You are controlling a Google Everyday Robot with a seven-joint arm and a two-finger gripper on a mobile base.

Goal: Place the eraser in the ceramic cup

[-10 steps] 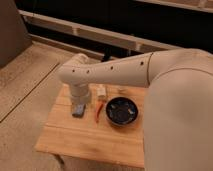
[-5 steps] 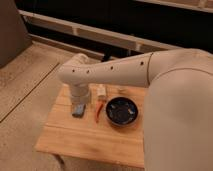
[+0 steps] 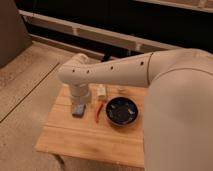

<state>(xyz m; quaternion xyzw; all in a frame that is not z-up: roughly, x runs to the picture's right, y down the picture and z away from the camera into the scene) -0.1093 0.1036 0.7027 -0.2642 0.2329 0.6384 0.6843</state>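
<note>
A: Gripper (image 3: 80, 100) status?

B: It's hanging at the arm's (image 3: 115, 72) end over the back-left of the table (image 3: 90, 145), right above the blue-grey block (image 3: 78, 110). Can't tell how wide it's standing or whether it's carrying anything, since the wrist is covering it.

A: Eraser?

B: A small pale obj is lying near the back edge, behind the dark bowl (image 3: 122, 111). It's sitting apart from the gripper; the eraser is prob. the blue-grey block.

A: Cup?

B: A cream-white obj is standing just right of the wrist, looking like the ceramic cup (image 3: 101, 91), btw wrist & the small pale obj. The red pen (image 3: 99, 111) is lying btw block & bowl.
</note>
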